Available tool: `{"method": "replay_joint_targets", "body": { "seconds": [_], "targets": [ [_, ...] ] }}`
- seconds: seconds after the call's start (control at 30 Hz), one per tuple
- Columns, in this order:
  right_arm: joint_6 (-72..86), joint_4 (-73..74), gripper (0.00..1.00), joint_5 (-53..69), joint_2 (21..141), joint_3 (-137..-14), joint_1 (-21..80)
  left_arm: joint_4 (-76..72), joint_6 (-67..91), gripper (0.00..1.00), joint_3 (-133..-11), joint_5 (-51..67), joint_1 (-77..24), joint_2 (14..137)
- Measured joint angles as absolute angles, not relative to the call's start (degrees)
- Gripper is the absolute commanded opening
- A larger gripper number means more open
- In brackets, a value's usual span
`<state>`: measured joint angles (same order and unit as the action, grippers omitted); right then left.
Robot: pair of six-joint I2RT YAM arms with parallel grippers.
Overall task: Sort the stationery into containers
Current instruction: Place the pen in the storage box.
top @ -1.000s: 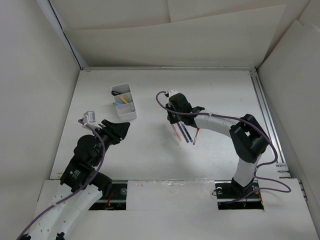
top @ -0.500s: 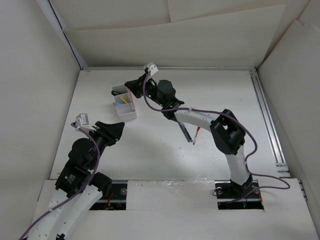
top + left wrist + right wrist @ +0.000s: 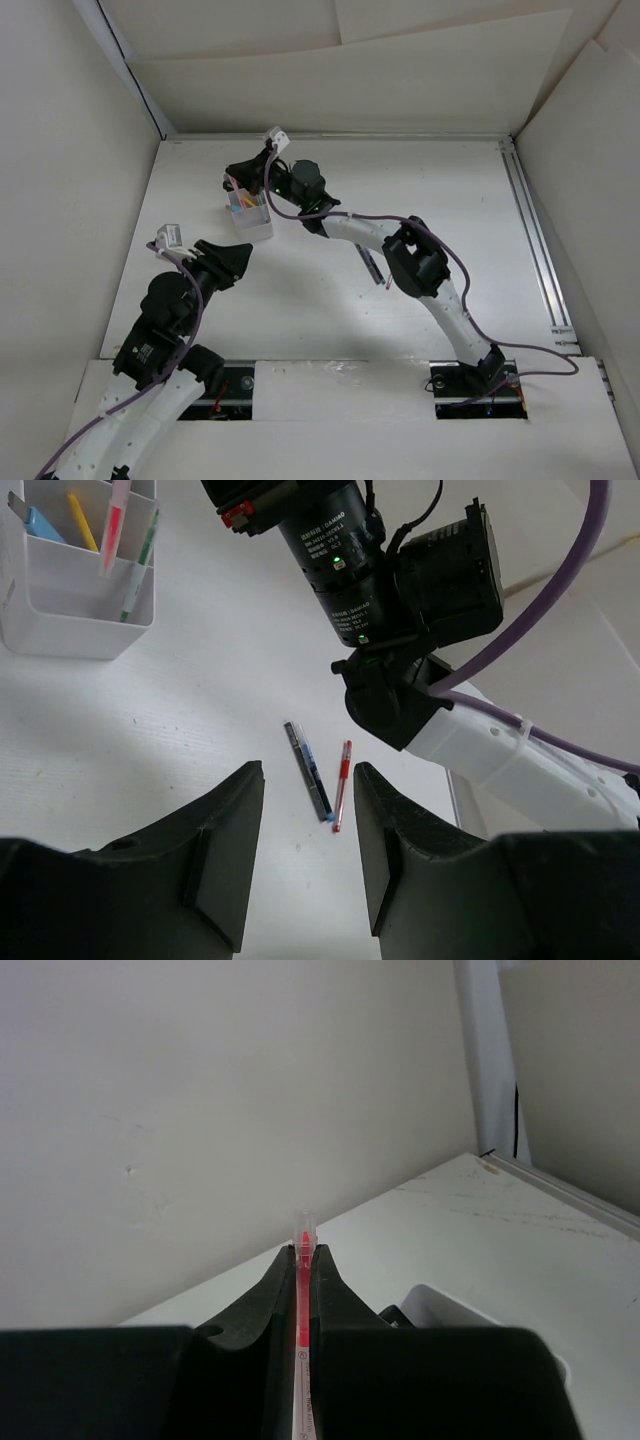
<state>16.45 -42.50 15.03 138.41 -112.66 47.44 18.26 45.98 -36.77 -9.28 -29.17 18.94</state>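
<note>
Top view first: the right arm is stretched diagonally across the table, elbow bent over the middle, so the right gripper (image 3: 242,180) is parked over the far end of the white box (image 3: 255,230). That long reach is probably needed because the box sits on the left side. The left gripper (image 3: 233,258) is held low, just short of the box and pointed at it, likely kept out of the way.

Left wrist view: its 2 jaws are seen spread apart, with nothing between them. The held red pen (image 3: 114,525) is seen slanting down into the box mouth, but which of the 3 compartments can't be told. A yellow pen (image 3: 80,508) and a green pen (image 3: 140,560) are already stood inside. A dark blue pen (image 3: 310,780) and a loose red pen (image 3: 341,785) are left lying side by side on the table, close together, near the right arm.

Right wrist view: the fingers are clamped on the held pen, which is pinched lengthwise with its clear end poking past the tips. It's presumably gripped that way so it can be slid in end-first.
</note>
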Motion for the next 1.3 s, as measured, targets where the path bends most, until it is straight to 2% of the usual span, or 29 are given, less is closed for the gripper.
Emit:
{"method": "replay_joint_targets", "body": {
  "seconds": [0.73,0.93,1.13,1.3],
  "targets": [
    [16.53,-42.44,0.01,14.28,141.6,-113.27,46.83,16.05,45.93,0.37,-36.77,-9.43,-29.17,20.25],
    [17.43,-42.41,0.15,13.74,141.88,-109.8,46.46,15.92,45.93,0.37,-36.77,-9.43,-29.17,20.25],
    [18.02,-43.2,0.43,13.69,141.86,-105.97,46.24,15.79,45.95,0.37,-36.62,-9.43,-29.17,20.18],
    [18.11,-44.27,0.48,13.61,138.58,-99.22,45.87,15.66,45.95,0.37,-36.34,-9.41,-29.17,19.97]
  ]
}}
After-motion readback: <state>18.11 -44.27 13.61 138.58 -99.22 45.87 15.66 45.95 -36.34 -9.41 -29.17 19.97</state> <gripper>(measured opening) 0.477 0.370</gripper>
